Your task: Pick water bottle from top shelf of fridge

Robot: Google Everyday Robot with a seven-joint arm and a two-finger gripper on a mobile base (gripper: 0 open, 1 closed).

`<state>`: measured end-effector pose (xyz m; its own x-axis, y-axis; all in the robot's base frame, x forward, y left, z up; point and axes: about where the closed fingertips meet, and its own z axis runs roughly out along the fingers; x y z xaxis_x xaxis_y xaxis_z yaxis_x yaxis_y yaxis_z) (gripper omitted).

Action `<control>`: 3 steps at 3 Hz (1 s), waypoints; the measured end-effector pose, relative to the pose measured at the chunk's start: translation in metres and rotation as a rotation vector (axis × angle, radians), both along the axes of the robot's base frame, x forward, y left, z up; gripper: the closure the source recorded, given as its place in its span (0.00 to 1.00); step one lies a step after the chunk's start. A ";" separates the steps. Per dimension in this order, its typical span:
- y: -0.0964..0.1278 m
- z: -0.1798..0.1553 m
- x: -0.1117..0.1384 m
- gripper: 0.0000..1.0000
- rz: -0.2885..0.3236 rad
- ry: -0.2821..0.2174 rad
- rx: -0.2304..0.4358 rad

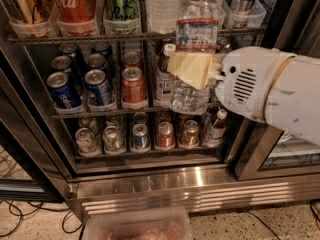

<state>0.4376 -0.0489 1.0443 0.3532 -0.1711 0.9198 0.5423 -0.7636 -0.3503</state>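
My gripper (192, 70), with pale yellow fingers (187, 68) on a white arm coming in from the right, is shut on the water bottle (196, 34). The bottle is clear and ribbed with a white-green-blue label band. It stands upright in front of the fridge's racks, its lower end hanging before the middle rack. The top shelf (75, 38), a dark wire rack with clear lane trays, runs behind it. A second clear bottle (162, 6) stands on that shelf to the left. The fridge's shiny ribbed steel base (175, 189) is below.
The top shelf holds a gold can (22, 4), a red cola can (75, 4) and a green can (121, 4). The middle rack holds blue cans (100, 86), an orange can (133, 86) and a brown-drink bottle (164, 76). A clear bin (137, 226) sits on the floor.
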 end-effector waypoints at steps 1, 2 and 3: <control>0.003 -0.019 -0.003 1.00 0.050 0.003 -0.038; 0.006 -0.061 -0.011 1.00 0.149 0.047 -0.109; 0.001 -0.095 -0.021 1.00 0.212 0.112 -0.172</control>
<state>0.4165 -0.0480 0.9495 0.4658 0.0723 0.8819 0.6614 -0.6905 -0.2927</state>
